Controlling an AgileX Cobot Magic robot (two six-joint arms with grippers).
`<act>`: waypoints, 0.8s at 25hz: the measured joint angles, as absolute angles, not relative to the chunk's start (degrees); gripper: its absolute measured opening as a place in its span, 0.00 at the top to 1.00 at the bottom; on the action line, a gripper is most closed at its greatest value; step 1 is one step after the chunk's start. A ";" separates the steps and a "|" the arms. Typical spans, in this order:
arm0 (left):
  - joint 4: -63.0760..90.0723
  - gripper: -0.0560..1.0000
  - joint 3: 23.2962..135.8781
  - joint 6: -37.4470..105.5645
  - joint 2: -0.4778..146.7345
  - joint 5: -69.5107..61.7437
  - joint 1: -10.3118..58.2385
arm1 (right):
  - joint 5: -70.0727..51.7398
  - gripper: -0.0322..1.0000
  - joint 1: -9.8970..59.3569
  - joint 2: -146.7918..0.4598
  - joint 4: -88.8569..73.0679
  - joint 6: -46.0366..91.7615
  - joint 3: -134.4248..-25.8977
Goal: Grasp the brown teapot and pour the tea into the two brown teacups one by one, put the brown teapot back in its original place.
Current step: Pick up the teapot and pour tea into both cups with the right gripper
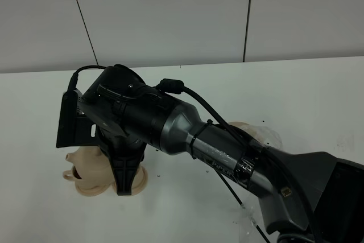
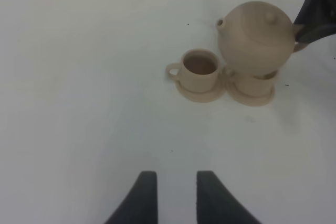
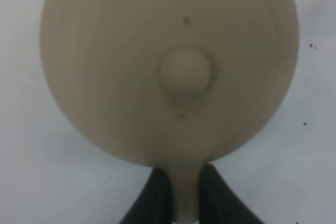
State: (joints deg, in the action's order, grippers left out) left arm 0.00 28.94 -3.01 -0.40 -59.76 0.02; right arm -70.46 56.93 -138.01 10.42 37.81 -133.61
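Brown teapot (image 1: 91, 166) hangs roughly upright above the left half of the bench (image 1: 284, 83), on the near side. The right gripper (image 3: 184, 182) reaches across from the right edge and pinches the loop handle (image 3: 185, 205), with its fingers (image 3: 156, 198) clamped on either side.

- **Axis:** the spout-to-handle line runs along the bench. The spout (image 2: 220, 23) points at the left edge and the handle at the right edge.
- **Covered teacup:** this one (image 2: 257, 80) sits right under the pot body on its saucer (image 2: 251, 97).
- **Open teacup:** this one (image 2: 198, 69) is just beside it on the spout side. The two saucers touch or nearly touch. Its inside looks dark, and you can't tell whether it is filled.
- **Next move, my read:** the pot moves back and to the right, to pour into the covered teacup. Check that the tip is over the rim before you roll the wrist.
- **Left gripper:** it (image 2: 176, 177) is spread and empty, well apart from the cups. The right arm is the only one placed to pour.
- **Return spot:** the tan disc (image 1: 242, 128) lies farther back toward the right edge, half hidden by the right forearm (image 1: 227, 152).
- **Room:** there is bare bench to the left of the cups and behind them up to the far edge.
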 joint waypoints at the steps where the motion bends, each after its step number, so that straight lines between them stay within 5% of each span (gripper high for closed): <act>1: 0.00 0.71 28.94 -3.01 -0.40 -59.76 0.02 | -70.46 0.88 56.93 -138.01 10.19 37.81 -133.61; 20: 0.00 0.71 28.94 -3.01 -0.40 -59.76 0.02 | -70.51 0.88 48.06 -137.44 3.57 35.88 -133.50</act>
